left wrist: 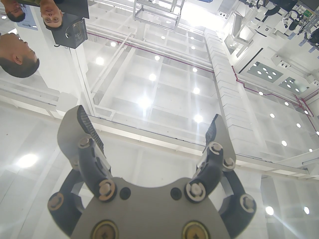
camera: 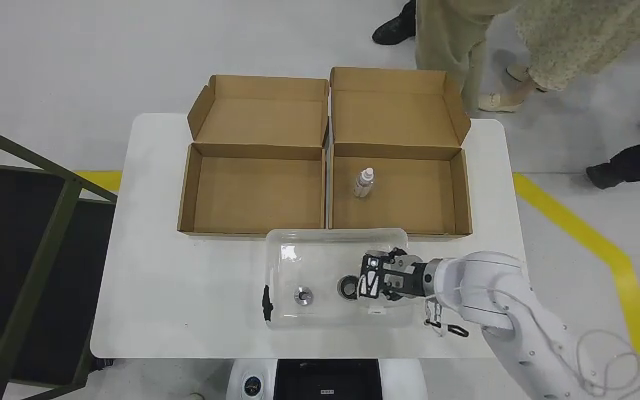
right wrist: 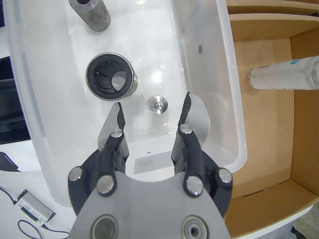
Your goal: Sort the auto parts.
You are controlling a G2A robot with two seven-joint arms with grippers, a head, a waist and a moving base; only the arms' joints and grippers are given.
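A clear plastic bin (camera: 290, 245) (right wrist: 224, 50) near the table's front edge holds three metal parts. They are a grey steel cylinder (right wrist: 89, 8) (camera: 303, 296), a black-lined bearing sleeve (right wrist: 111, 79) (camera: 349, 289) and a small silver stud (right wrist: 158, 104). My right gripper (right wrist: 153, 110) (camera: 372, 283) hangs open inside the bin, its fingers on either side of the stud and apart from it. A small clear bottle (camera: 363, 182) (right wrist: 284, 74) stands in the right cardboard box (camera: 445, 215). My left gripper (left wrist: 149, 120) is open, holds nothing and points up at the ceiling.
Two open cardboard boxes stand side by side behind the bin, the left box (camera: 252, 190) with nothing in it. A black clip (camera: 266, 303) sits on the bin's left end. A small grey device with a cable (right wrist: 33, 206) lies on the table beside the bin.
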